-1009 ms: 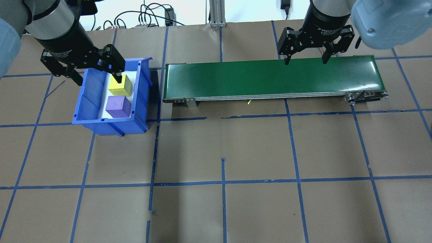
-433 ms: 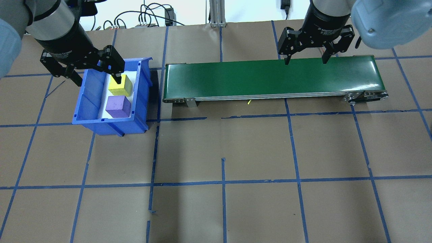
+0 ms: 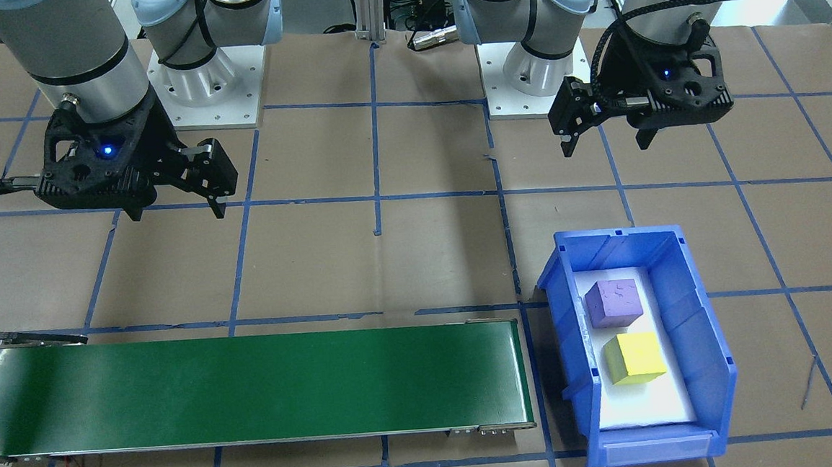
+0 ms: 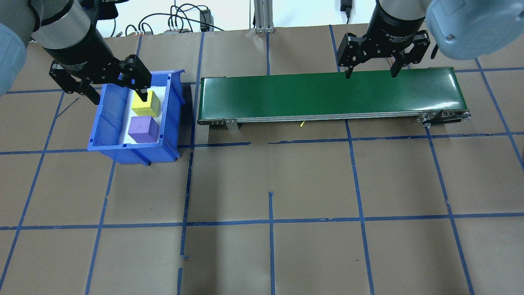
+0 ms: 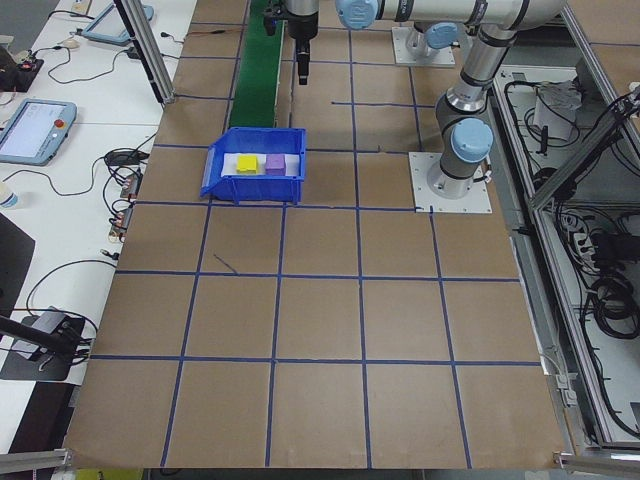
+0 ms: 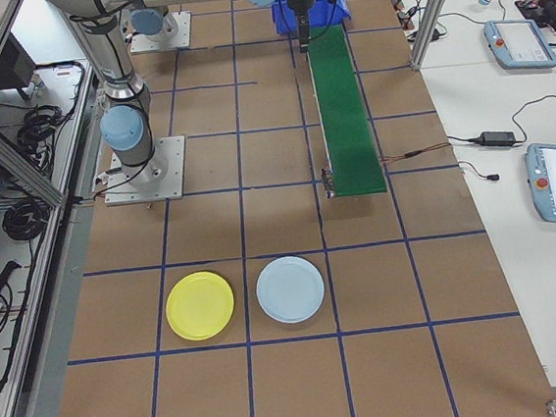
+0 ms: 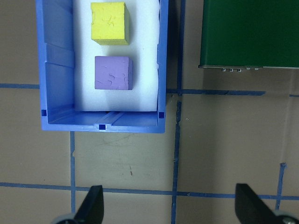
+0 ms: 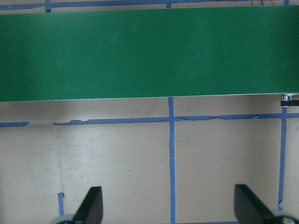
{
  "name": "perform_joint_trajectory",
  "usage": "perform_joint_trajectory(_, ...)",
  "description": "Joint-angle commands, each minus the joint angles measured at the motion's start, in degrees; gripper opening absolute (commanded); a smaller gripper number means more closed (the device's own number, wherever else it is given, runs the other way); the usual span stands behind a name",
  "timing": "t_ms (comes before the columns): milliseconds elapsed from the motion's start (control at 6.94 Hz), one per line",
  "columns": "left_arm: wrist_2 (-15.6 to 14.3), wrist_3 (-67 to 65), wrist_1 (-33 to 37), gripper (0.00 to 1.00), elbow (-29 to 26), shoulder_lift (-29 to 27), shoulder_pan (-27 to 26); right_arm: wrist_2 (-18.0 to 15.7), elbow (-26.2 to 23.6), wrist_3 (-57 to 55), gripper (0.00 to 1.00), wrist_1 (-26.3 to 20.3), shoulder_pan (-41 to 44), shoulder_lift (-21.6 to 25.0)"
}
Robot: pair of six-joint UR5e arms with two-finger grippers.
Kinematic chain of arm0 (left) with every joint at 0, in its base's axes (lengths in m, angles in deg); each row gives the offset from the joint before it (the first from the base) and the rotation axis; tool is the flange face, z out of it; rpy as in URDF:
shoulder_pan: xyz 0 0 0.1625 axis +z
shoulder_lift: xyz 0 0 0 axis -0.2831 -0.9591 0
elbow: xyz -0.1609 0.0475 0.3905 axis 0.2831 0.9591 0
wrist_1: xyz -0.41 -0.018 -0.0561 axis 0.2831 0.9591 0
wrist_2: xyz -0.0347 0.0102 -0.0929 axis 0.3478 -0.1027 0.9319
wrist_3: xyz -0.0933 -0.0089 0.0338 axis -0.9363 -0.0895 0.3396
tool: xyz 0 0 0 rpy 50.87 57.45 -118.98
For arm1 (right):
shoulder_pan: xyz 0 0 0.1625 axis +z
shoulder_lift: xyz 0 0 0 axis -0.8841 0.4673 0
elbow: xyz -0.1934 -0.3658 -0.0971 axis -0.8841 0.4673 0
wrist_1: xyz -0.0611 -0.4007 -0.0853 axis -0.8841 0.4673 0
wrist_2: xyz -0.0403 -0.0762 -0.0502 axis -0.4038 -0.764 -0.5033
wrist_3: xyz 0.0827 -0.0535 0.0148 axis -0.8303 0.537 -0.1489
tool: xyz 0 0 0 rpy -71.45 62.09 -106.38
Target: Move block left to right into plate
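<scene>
A yellow block (image 4: 145, 104) and a purple block (image 4: 143, 129) lie side by side in the blue bin (image 4: 106, 119), both loose. My left gripper (image 4: 119, 98) hangs open high above the table, touching neither block. In the left wrist view the bin (image 7: 53, 60) with the yellow block (image 7: 109, 22) and the purple block (image 7: 113, 73) lies ahead of the left gripper (image 7: 170, 210). My right gripper (image 4: 370, 76) is open and empty by the conveyor's right half. The yellow plate (image 6: 200, 305) lies on the table far to my right.
A long green conveyor belt (image 4: 327, 96) runs between the bin and the right arm. A light blue plate (image 6: 290, 289) sits beside the yellow one. Brown paper with blue tape lines covers the table (image 4: 270, 184). Cables lie along the far edge.
The left gripper has shifted only a hair over the bin. Blocks, bin and right gripper are where they were.
</scene>
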Motion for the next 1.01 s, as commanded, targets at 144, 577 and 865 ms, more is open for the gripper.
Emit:
perform_joint_trajectory(144,-0.1,0.1,-0.2,1.00,-0.3,-1.1,0.4,-0.1,-0.1,0.4,1.00,0.0,0.0,0.0)
perform_joint_trajectory(577,4.2,7.5,-7.7,1.00,-0.7,-10.7,6.4,0.0,-0.6,-0.1,1.00,0.0,0.0,0.0)
perform_joint_trajectory(865,3.7,13.4,-11.7,1.00,-0.2,-16.1,10.4,0.0,-0.6,-0.1,1.00,0.0,0.0,0.0)
